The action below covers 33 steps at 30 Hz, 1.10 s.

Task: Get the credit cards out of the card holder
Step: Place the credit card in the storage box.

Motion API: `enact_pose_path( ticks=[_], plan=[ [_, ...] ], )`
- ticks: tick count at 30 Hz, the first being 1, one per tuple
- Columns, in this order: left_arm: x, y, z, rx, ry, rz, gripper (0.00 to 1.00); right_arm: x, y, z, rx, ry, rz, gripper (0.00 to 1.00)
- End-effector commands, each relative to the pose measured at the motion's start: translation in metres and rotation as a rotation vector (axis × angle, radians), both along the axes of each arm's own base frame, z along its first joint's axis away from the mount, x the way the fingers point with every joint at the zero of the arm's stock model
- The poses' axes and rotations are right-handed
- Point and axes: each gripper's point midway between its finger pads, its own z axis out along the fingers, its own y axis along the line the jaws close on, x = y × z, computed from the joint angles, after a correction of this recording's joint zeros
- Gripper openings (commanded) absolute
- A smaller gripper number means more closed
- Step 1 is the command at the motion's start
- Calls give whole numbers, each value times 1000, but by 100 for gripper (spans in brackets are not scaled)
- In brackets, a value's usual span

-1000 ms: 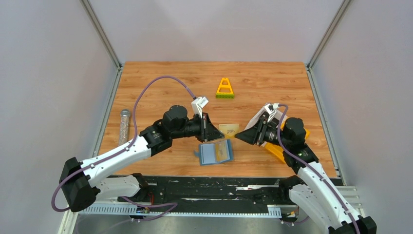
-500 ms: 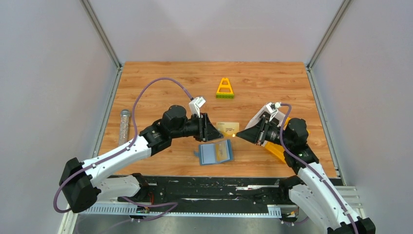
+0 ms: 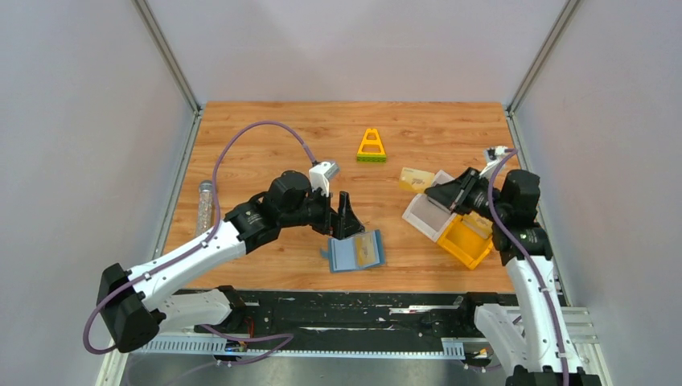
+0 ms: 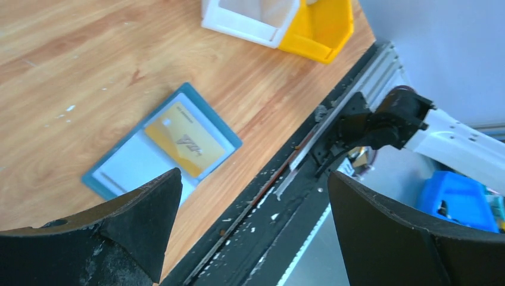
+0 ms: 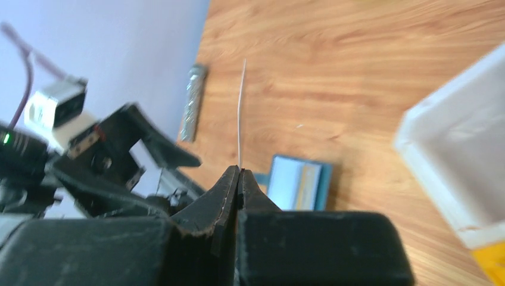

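The slate-blue card holder (image 3: pixel 355 251) lies open on the wood near the front edge, with a gold credit card (image 3: pixel 369 248) still in its right panel. My left gripper (image 3: pixel 347 223) hovers just behind and left of it, open and empty; its wrist view shows the card holder (image 4: pixel 128 167) and the gold card (image 4: pixel 181 138) beyond the wide-apart fingers (image 4: pixel 125 226). My right gripper (image 3: pixel 433 193) is shut on a second gold credit card (image 3: pixel 416 178), held in the air by the white bin. In the right wrist view this card (image 5: pixel 241 113) shows edge-on, rising from the closed gripper (image 5: pixel 239 173).
A white bin (image 3: pixel 429 214) and a yellow bin (image 3: pixel 465 240) stand together at the right, under my right arm. A yellow-and-green triangle toy (image 3: pixel 371 146) sits at the back middle. A clear tube (image 3: pixel 206 207) lies along the left edge. The black rail (image 4: pixel 309 155) runs along the table's front.
The left gripper opened and let go of the gold card. The right gripper closed on the card and carried it right and back, to the bins.
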Motion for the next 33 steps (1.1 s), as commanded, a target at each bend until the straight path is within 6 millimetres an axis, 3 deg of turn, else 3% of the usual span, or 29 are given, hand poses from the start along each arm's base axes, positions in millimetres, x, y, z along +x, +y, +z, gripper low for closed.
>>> enact_pose_path(
  ticks=[1, 5, 9, 12, 17, 22, 28, 33],
  plan=[
    [6, 23, 12, 94, -134, 9, 100, 19, -52, -7, -128, 89, -203, 0],
    [10, 43, 15, 163, -188, 62, 100, 27, -102, -24, -200, 190, -379, 0],
    [12, 62, 18, 240, -223, 95, 100, 22, -147, -42, -258, 281, -522, 0],
    [18, 78, 16, 307, -259, 138, 100, 18, -168, -56, -306, 348, -631, 0],
    [22, 94, 18, 338, -322, 176, 100, 17, -186, -71, -321, 417, -740, 0],
    [22, 101, 17, 377, -354, 167, 100, 11, -185, -82, -279, 469, -768, 0],
    [16, 100, 18, 369, -370, 117, 100, 4, -193, -94, -302, 527, -825, 0],
    [12, 97, 19, 348, -378, 93, 100, 13, -198, -101, -319, 533, -807, 0]
  ],
)
